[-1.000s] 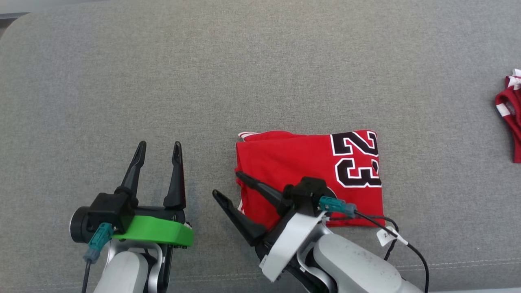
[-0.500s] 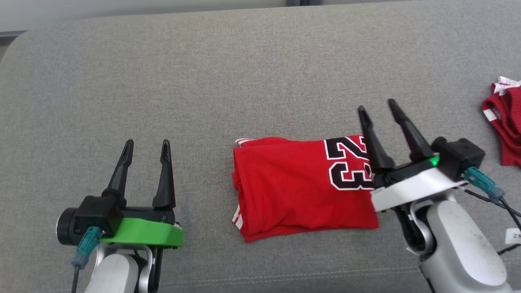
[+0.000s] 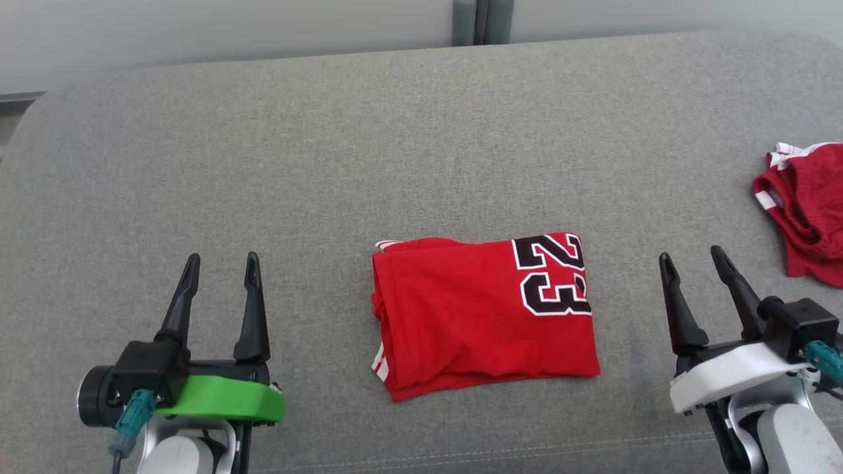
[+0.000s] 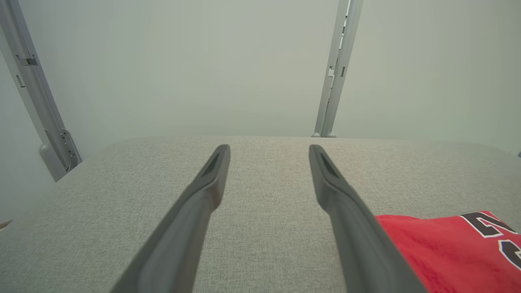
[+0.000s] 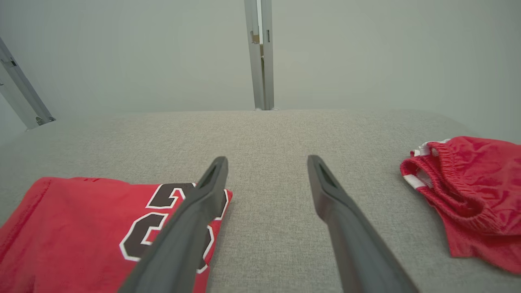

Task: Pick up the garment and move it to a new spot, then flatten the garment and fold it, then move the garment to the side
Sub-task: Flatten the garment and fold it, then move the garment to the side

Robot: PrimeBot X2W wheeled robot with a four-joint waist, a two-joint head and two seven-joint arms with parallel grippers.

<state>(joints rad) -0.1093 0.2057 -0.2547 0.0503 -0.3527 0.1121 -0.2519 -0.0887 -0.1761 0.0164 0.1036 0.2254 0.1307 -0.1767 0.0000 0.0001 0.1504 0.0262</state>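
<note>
Where my left gripper (image 3: 222,258) is: low on the left, over the grey cushion (image 3: 395,131), pointing away from me.
Left gripper fingers: wide apart, with nothing between them.
Gap on the left: bare cushion lies between my left gripper and the garment. They do not touch.
Garment (image 3: 474,316): a red top folded into a neat block. It lies flat on the cushion in the middle, between my two grippers.
Garment's long side: it runs left to right, across me. The stacked edges are at the left end and the number 23 (image 3: 550,273) is at the right end.
Gap on the right: it looks smaller than the gap on the left, so I think my right arm is the nearer one.
Right gripper (image 3: 689,253): low on the right, near the end with the number, pointing away from me. Its fingers are wide apart and hold nothing. It is beside the garment, not on it.
Other red cloth (image 3: 803,210): crumpled at the far right of the cushion, well apart from the garment.
Step I think I am at: the folding looks done, so moving the garment to the side is what is left.
What the next move needs: the garment is to the right of my left gripper and to the left of my right gripper. Either one must turn inward to reach it.
What could go wrong: if I pinch only the top layer, the fold may slip open.
</note>
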